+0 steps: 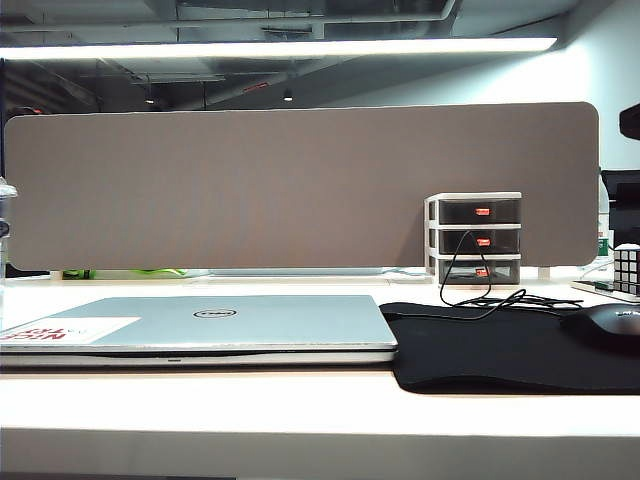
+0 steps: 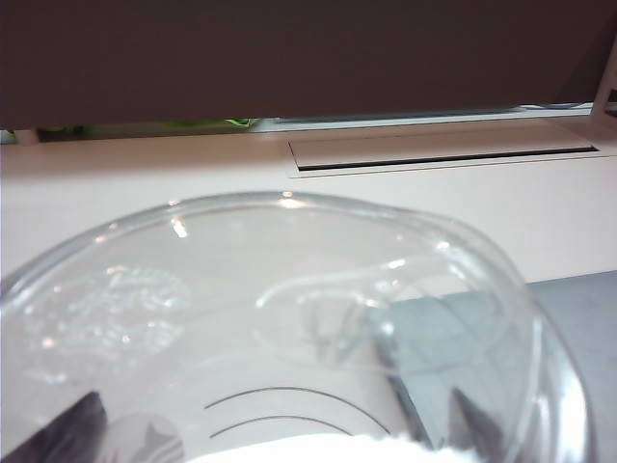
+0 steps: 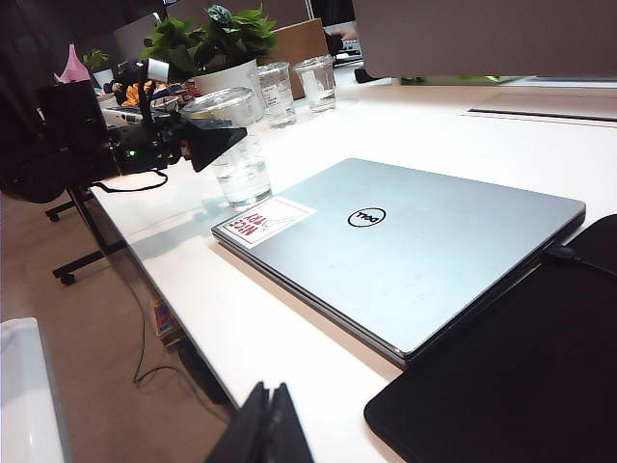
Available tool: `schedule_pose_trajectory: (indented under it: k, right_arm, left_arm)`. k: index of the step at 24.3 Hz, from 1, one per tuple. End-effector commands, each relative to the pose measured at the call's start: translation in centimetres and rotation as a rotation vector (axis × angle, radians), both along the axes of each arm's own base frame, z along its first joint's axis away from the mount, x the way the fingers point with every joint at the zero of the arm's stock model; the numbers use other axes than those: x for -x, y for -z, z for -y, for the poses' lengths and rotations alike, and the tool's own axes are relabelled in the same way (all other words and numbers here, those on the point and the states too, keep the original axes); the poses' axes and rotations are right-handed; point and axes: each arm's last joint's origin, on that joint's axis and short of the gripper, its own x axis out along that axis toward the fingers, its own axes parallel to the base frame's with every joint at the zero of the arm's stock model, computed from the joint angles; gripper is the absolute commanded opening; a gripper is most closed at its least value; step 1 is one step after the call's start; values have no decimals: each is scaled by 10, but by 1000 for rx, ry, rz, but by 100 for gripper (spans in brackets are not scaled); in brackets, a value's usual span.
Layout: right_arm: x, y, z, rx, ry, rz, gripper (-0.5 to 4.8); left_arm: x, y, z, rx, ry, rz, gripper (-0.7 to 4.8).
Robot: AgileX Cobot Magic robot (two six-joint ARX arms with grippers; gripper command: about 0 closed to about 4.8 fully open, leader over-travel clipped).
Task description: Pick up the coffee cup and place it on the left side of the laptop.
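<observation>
The silver Dell laptop (image 3: 405, 246) lies closed on the white desk (image 3: 289, 338). Just beside its left edge stands the coffee cup (image 3: 236, 145), clear and apparently empty, between the spread fingers of the left gripper (image 3: 207, 140), probably for a grasp. The right gripper (image 3: 270, 429) rests near the laptop's front, fingers together.

Clear glossy plastic coffee cup (image 3: 234, 145), smooth matt-silver laptop (image 3: 405, 241).

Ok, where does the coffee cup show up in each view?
Exterior: at most a clear sliver at the far left edge.
Left wrist: the cup fills most of the frame, close up.
Right wrist: standing by the laptop's sticker corner, left gripper at it; right gripper nearest the camera.
Shared landmark: the silver laptop.
</observation>
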Motion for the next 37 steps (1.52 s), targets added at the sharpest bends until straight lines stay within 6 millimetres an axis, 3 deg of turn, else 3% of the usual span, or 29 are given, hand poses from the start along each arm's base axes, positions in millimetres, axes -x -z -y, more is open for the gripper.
schedule_pose_trajectory:
  k: [1, 17, 26, 37]
  right_arm:
    - [0, 1, 0, -2, -5, 0, -1]
    - [0, 1, 0, -2, -5, 3, -1]
    - [0, 1, 0, 0, -5, 6, -1]
    - [0, 1, 0, 0, -5, 6, -1]
  left_arm:
    - [7, 0, 2, -1, 3, 30, 476]
    - [9, 1, -2, 39, -14, 15, 479]
    - [9, 29, 0, 36, -21, -138, 479]
    - [55, 41, 13, 105, -95, -174, 479]
